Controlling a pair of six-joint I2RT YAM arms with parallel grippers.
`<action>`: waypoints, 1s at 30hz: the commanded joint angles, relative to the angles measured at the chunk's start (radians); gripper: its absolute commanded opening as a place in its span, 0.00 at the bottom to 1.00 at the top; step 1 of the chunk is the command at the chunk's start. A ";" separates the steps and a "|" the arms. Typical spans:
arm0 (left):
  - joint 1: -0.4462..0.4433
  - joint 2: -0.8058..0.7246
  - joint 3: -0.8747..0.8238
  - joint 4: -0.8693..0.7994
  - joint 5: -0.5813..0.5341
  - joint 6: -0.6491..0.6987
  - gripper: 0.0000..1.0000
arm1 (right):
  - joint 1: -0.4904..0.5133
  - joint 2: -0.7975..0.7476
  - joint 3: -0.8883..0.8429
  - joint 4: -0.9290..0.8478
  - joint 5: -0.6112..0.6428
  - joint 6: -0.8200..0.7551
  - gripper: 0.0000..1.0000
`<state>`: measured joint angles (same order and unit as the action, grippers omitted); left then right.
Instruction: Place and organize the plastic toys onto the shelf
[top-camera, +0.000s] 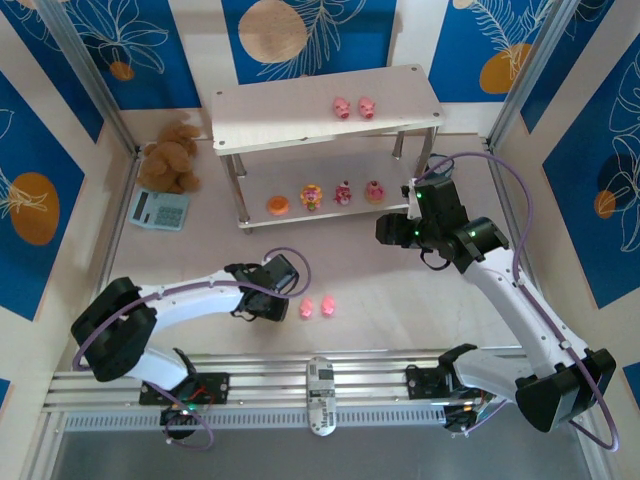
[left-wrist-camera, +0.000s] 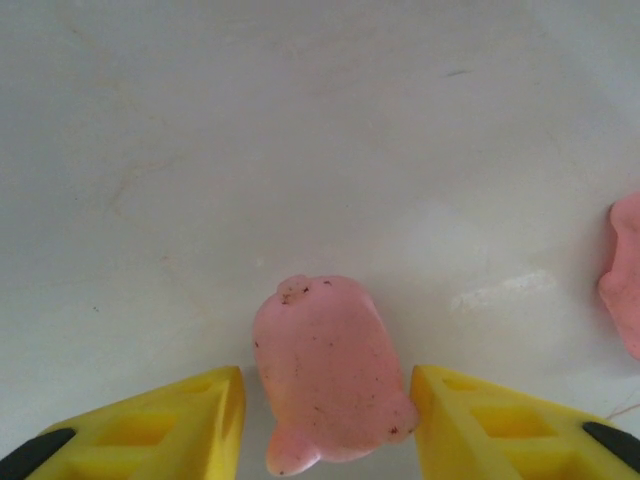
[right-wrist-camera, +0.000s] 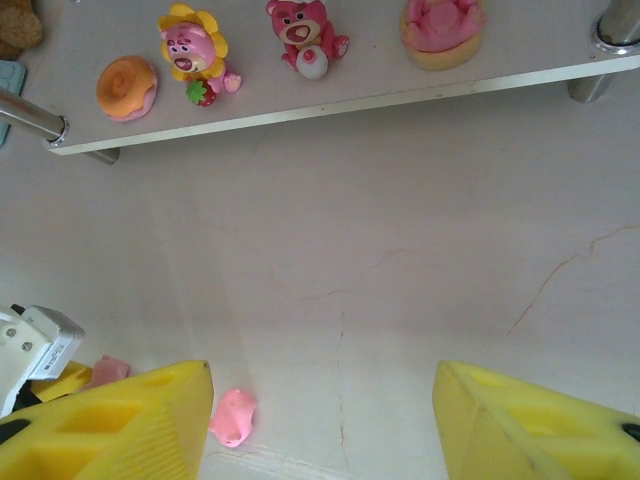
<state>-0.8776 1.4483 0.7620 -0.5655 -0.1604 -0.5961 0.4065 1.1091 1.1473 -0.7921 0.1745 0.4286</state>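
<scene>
Three pink piglets lie on the table in front of the shelf. My left gripper is down at the leftmost one. In the left wrist view that piglet lies between the yellow fingers of the left gripper; the right finger is nearly on it and a thin gap shows on the left. Another piglet is at the right edge. Two piglets stand on the top board. An orange round piece and three pink figures stand on the lower board. My right gripper hovers open and empty, right of the shelf's front.
A brown teddy bear and a teal calculator lie left of the shelf. The shelf's metal legs stand at its corners. Bare table lies below the right gripper, in front of the lower board.
</scene>
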 joint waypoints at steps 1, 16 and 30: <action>-0.008 -0.006 0.001 -0.010 0.013 0.005 0.40 | -0.010 -0.021 -0.017 0.007 -0.026 -0.013 0.61; 0.001 -0.091 0.177 -0.138 -0.045 0.126 0.11 | -0.036 -0.029 -0.012 0.002 -0.021 -0.022 0.61; 0.086 0.077 1.113 -0.300 -0.130 0.553 0.14 | -0.044 0.004 0.050 0.039 -0.033 -0.037 0.61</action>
<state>-0.8200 1.4494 1.7901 -0.7967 -0.2565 -0.1631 0.3676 1.1076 1.1538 -0.7750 0.1703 0.4095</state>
